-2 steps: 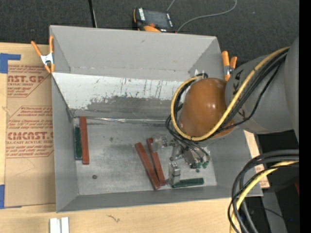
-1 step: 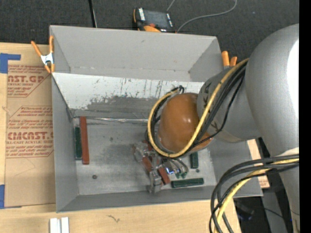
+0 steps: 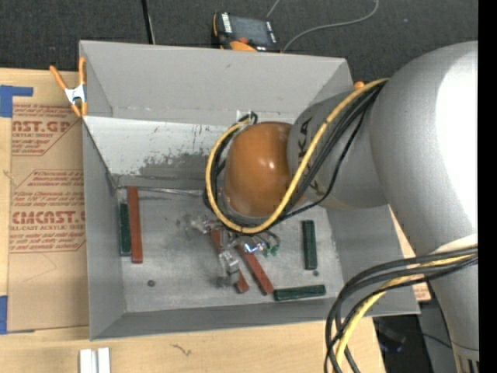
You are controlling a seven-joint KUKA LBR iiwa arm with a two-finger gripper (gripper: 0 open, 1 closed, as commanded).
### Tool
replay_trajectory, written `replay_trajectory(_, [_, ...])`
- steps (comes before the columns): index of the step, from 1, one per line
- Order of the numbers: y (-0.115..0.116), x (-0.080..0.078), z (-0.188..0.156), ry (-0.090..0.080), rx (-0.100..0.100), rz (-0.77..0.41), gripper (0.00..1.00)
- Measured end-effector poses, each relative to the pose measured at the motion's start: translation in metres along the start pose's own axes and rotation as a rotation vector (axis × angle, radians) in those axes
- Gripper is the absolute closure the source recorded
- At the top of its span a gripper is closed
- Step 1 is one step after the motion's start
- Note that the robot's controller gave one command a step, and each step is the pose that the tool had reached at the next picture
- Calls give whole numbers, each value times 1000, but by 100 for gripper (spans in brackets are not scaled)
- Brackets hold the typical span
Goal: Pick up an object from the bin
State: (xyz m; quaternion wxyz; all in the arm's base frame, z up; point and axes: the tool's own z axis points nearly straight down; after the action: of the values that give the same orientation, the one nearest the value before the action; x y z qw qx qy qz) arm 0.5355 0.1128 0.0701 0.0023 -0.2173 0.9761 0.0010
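Where the gripper (image 3: 229, 261) hangs low over the front middle of the bin (image 3: 194, 127), a red-brown stick (image 3: 258, 275) lies just beside it on the grey floor, slanting from upper left to lower right. Its upper end reaches in under the gripper's metal parts, but whether the two touch cannot be made out. A short red-brown piece (image 3: 240, 284) lies close on the stick's left, right below the gripper. Whether the gripper is spread or pressed together cannot be told: its tip is a small tangle of metal and wire, and nothing can be seen gripped in it.

Outward from there, a dark green stick (image 3: 300, 292) lies flat along the front wall, its left end near the lower end of the red-brown stick. A second dark green stick (image 3: 309, 245) lies further right, pointing front to back, apart from the others.

Well apart, by the left wall, a long red-brown stick (image 3: 135, 225) and a third dark green stick (image 3: 123, 229) lie side by side — both pointing front to back, the green one nearer the wall.

Above the gripper sits the wrist's rounded orange cover (image 3: 260, 169), ringed by yellow-and-black cables (image 3: 213, 177) — behind it the thick grey arm (image 3: 419, 154) fills the right side.
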Motion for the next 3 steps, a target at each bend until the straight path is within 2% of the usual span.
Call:
replay_trajectory(1, [-50, 45, -28, 5, 1, 14, 0])
replay_trajectory(2, [-69, 91, -28, 7, 1, 221, 0])
replay_trajectory(3, [-32, 70, -19, 2, 0, -129, 0])
